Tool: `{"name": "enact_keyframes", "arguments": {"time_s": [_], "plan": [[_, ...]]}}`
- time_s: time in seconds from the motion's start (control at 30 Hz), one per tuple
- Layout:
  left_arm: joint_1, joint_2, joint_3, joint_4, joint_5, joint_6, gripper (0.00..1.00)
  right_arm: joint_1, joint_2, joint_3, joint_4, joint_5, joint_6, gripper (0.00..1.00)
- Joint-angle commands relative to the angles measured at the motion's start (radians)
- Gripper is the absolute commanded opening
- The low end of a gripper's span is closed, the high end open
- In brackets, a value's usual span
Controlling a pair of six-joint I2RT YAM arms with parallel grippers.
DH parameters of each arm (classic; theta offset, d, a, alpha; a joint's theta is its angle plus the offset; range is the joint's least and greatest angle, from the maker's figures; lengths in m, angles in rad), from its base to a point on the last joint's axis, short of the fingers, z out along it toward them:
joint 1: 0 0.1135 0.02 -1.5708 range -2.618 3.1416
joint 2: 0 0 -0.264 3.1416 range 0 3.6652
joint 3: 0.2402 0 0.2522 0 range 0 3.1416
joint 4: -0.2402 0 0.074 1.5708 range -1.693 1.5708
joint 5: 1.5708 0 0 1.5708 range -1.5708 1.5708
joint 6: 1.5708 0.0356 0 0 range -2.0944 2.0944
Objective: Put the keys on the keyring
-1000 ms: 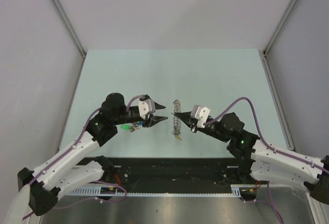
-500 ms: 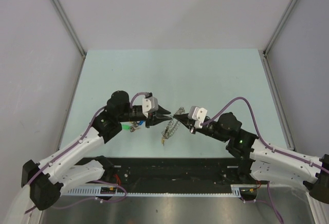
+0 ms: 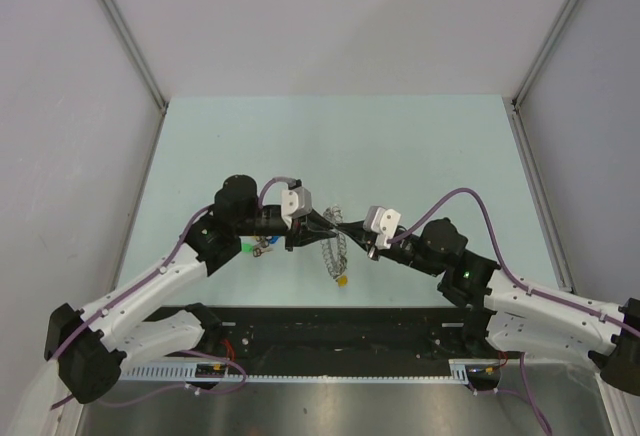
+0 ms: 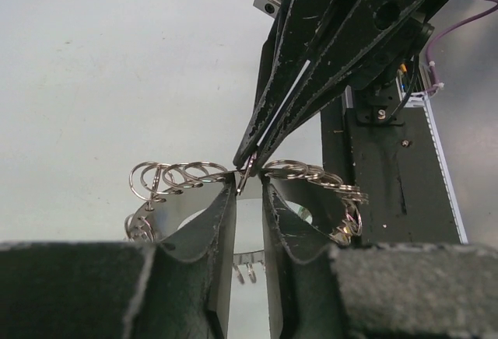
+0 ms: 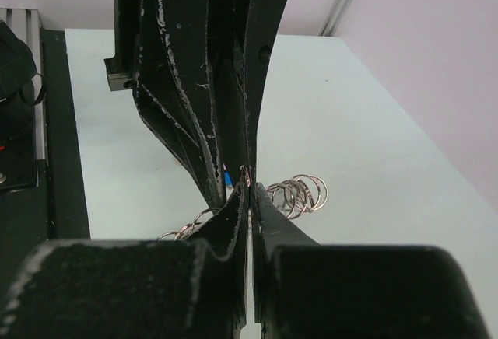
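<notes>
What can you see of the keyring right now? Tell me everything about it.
The keyring is a thin silvery metal ring strung with many small split rings. A yellow tag dangles at its low end. It hangs edge-on to the top camera, over the near middle of the table, between the two arms. The right gripper is shut on its upper rim. The left gripper straddles the same spot, jaws slightly apart. Whether its low end touches the table cannot be told.
</notes>
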Motion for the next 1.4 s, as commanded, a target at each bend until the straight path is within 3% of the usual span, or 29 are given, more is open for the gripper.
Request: {"name": "enact_keyframes", "arguments": {"time_s": [0.0, 0.4, 0.5, 0.67, 0.83, 1.07, 1.37], "plan": [[-0.005, -0.004, 0.027, 0.046, 0.044, -0.037, 0.22, 0.010, 0.005, 0.031, 0.093, 0.011, 0.003, 0.00], [-0.005, 0.010, 0.030, 0.060, 0.051, -0.061, 0.08, 0.017, 0.014, 0.031, 0.093, 0.013, -0.003, 0.00], [-0.005, 0.012, 0.030, 0.060, 0.053, -0.063, 0.01, 0.017, 0.017, 0.031, 0.091, 0.008, -0.001, 0.00], [-0.005, 0.002, 0.031, 0.044, 0.056, -0.028, 0.00, 0.019, 0.010, 0.031, 0.085, 0.021, 0.019, 0.00], [-0.005, -0.011, 0.054, -0.048, -0.036, 0.029, 0.00, 0.016, -0.055, 0.029, 0.035, 0.093, 0.040, 0.14], [-0.004, -0.005, 0.065, -0.066, -0.059, 0.029, 0.00, 0.016, -0.116, 0.029, -0.008, 0.114, 0.077, 0.33], [-0.004, -0.034, 0.057, -0.080, -0.102, 0.061, 0.00, 0.014, -0.090, 0.037, -0.028, 0.215, 0.125, 0.35]]}}
